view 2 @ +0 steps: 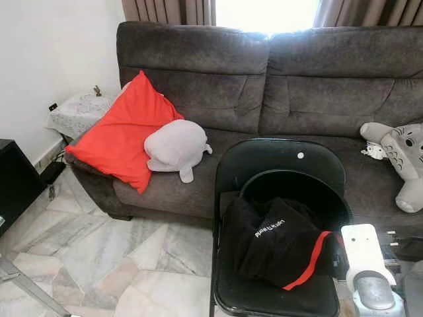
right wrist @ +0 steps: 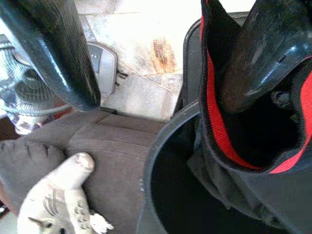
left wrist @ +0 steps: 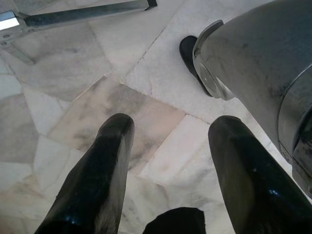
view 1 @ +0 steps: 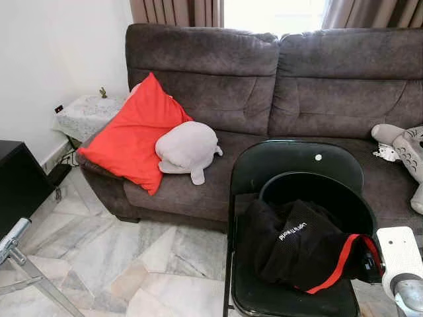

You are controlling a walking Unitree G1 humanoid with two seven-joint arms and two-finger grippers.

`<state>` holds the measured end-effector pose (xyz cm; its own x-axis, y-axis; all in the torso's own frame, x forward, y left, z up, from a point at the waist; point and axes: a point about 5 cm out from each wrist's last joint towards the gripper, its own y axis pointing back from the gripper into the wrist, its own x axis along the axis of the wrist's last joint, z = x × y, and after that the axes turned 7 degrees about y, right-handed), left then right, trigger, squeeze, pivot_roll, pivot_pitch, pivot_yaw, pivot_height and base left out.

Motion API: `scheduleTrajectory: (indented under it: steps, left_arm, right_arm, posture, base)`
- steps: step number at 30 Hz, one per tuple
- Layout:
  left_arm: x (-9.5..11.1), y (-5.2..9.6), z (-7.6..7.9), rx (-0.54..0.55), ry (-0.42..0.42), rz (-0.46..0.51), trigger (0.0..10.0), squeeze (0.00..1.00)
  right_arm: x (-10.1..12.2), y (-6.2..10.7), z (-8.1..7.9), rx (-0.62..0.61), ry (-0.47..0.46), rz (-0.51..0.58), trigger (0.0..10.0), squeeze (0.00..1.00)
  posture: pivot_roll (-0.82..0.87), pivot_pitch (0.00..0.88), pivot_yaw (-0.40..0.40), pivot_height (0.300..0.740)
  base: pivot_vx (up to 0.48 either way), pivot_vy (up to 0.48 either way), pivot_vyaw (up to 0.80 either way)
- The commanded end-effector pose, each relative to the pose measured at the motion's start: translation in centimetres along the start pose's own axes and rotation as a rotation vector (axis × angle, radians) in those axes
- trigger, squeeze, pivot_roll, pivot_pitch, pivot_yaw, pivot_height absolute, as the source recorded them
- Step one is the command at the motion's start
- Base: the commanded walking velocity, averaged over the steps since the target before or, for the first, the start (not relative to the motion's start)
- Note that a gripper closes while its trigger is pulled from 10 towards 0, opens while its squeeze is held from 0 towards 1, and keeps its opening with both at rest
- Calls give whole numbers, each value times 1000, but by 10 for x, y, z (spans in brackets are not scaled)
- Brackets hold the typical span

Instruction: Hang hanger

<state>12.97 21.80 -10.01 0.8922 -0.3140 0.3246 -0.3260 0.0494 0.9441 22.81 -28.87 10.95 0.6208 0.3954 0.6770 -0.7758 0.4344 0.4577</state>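
black garment [view 1: 297,246] with red trim draped over black bucket on black chair [view 1: 291,165], lower right of head view | right gripper [right wrist: 161,73] hovering at garment, fingers spread, nothing clasped | left gripper [left wrist: 168,146] hanging over marble floor [left wrist: 73,97], fingers apart, empty

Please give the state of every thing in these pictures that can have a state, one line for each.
black garment: crumpled over the black bucket on the chair, not hung.
folding chair: unfolded, upright before the sofa.
red cushion: leaning against the sofa's arm.
grey plush: lying on the sofa seat, against the cushion.
left gripper: open, empty, above the floor.
right gripper: open, one finger at the garment's red trim.
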Motion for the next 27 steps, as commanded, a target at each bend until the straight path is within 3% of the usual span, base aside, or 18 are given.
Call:
scheduleTrajectory:
  steps: [1,11,18,27]
  left_arm:
    - [-5,1,-4,9,-18,-28,10000,0]
    - [-5,1,-4,11,-20,-31,10000,0]
    - [-5,1,-4,12,-23,-33,10000,0]
    - [-5,1,-4,14,-25,-35,10000,0]
  right_arm:
    - [4,-3,-1,33,3,17,10000,0]
    - [10,-10,-1,142,36,72,10000,0]
    - [19,-12,2,193,-18,119,10000,0]
    - [12,-20,-4,261,13,87,10000,0]
  posture:
    - [-30,0,60,740]
    - [-30,0,61,740]
    - [-30,0,62,740]
    - [-27,0,61,740]
  base:
    - [0,0,0]
    - [0,0,0]
    - [0,0,0]
    - [0,0,0]
